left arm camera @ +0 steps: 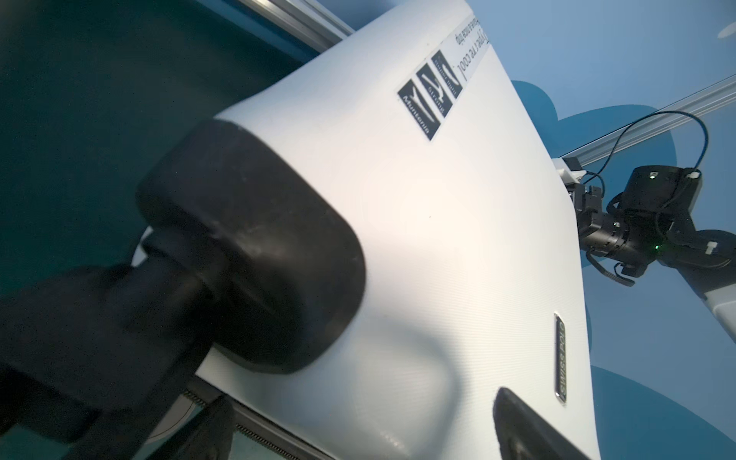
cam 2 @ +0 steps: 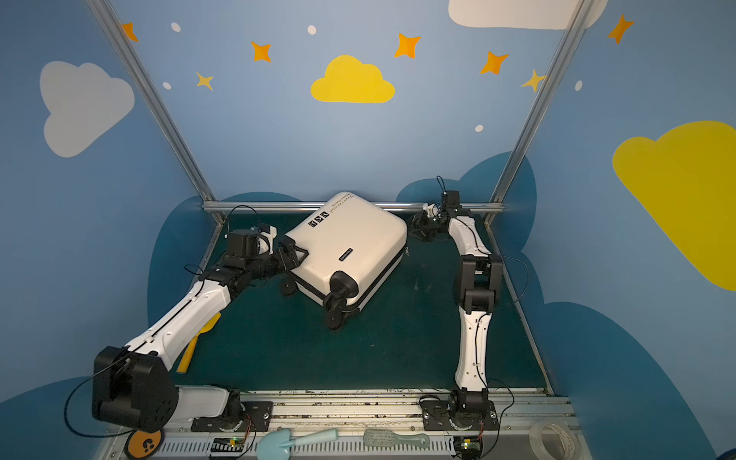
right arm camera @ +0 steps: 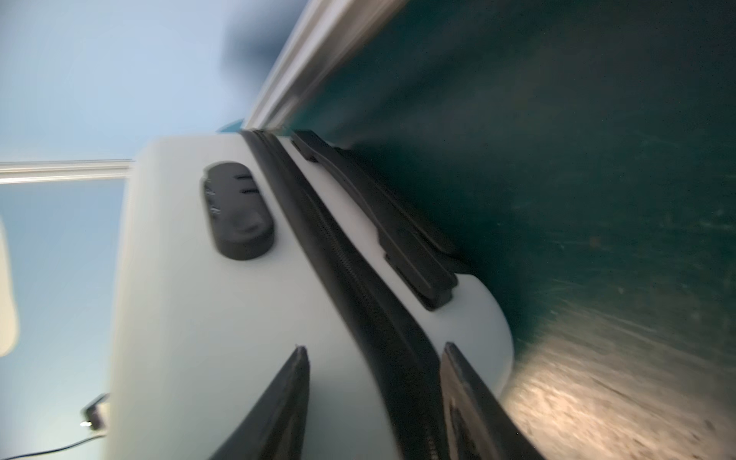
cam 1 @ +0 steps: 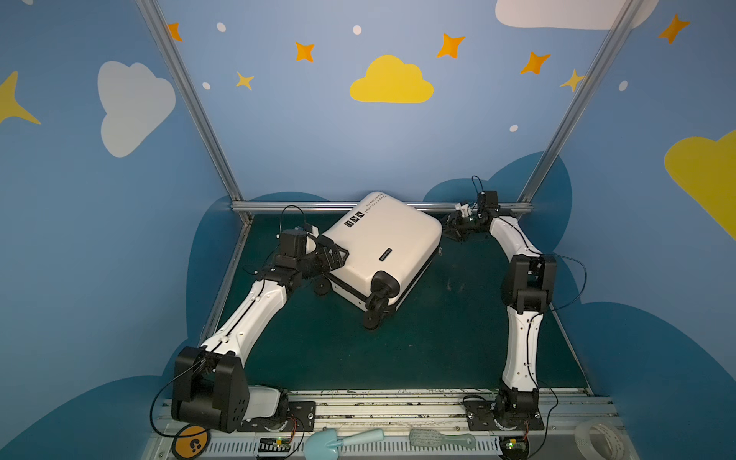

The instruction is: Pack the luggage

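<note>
Looking down from high in both top views; close on the white suitcase (left arm camera: 458, 239) from opposite sides in both wrist views

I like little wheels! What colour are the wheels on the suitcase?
Black. They show best in a top view: the wheels at the near end of the white suitcase.

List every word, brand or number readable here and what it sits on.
"SWISS POLO": small badge on the luggage shell.
"Muntenia": one of the black stickers on the shell; the other stickers' words are too small.
"...cool": end of the printed line on the shell; the rest and the smaller line beside it are unreadable.
Lock on the luggage's side: markings blurred.
</note>
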You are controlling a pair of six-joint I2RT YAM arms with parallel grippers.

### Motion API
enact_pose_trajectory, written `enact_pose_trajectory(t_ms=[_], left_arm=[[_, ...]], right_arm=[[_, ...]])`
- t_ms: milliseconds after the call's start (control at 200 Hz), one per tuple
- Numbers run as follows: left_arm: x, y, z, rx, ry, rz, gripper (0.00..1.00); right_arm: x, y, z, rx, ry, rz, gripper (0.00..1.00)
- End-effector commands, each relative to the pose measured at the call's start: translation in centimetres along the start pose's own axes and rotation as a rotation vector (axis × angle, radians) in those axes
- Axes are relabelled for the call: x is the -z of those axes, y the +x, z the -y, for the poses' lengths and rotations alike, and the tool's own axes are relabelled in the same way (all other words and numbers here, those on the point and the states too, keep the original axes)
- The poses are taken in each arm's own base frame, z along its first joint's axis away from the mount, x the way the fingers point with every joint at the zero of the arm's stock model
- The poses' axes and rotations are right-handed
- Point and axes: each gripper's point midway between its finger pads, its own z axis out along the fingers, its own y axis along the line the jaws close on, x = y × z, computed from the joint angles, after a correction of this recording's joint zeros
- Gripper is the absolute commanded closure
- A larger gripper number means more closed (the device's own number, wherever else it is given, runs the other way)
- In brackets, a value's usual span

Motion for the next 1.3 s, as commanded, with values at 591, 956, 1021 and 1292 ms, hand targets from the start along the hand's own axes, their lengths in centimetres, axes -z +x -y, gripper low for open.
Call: enact_pose_trajectory(t_ms=[591,956,1021,1292], left_arm=[[2.2,-3.2,4.2,-0.129,0.115,0.008,0.00],[-0.8,-10.1,6.9,-0.188,0.146,0.083,0.00],[-2.2,-11.7,7.0,-0.193,0.144,0.097,0.00],[-10.0,-16.2,6.4,-0.144,0.154,0.079,0.00]], right_arm=[[4.9,10.5,0.1,0.049,0.037,-0.011,0.47],[8.7,14.1,1.6,0.030,0.158,0.074,0.43],[9.1,15.0,1.8,0.030,0.162,0.077,0.43],[10.5,18.4,2.2,0.024,0.189,0.084,0.41]])
